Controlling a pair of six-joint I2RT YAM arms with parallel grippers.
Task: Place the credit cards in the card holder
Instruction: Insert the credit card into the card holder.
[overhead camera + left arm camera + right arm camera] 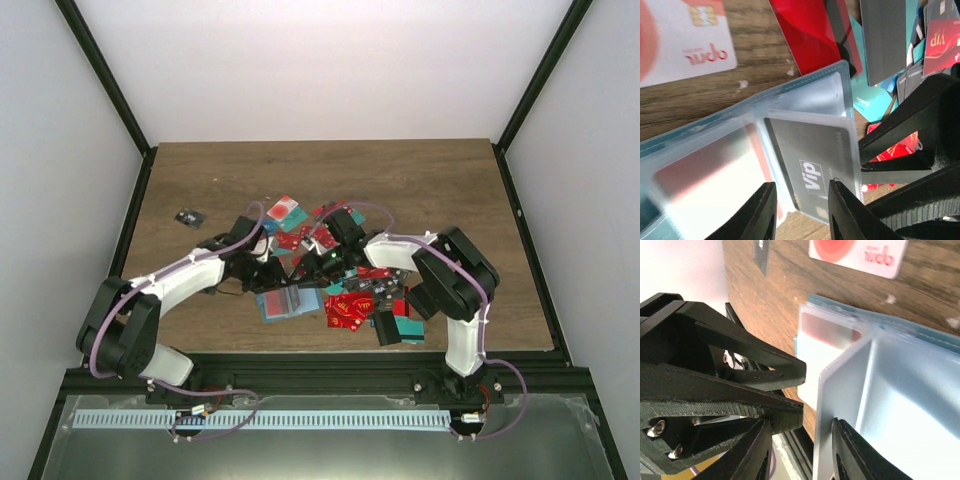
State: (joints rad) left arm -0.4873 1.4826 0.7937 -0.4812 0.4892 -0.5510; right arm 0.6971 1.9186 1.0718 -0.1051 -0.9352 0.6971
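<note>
Left gripper (800, 212) hangs low with jaws parted; right gripper (802, 455) seemingly parted too.

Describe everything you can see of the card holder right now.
The card holder is a teal-blue bifold with frosted clear plastic sleeves inside. It lies open on the wooden table, between the two arms. One sleeve holds a grey VIP card, and another shows a red-and-white card. One leaf stands upright, leaning against a finger of the right gripper, whose jaws are apart. The left gripper hovers open over the grey card's sleeve; contact is unclear.
</note>
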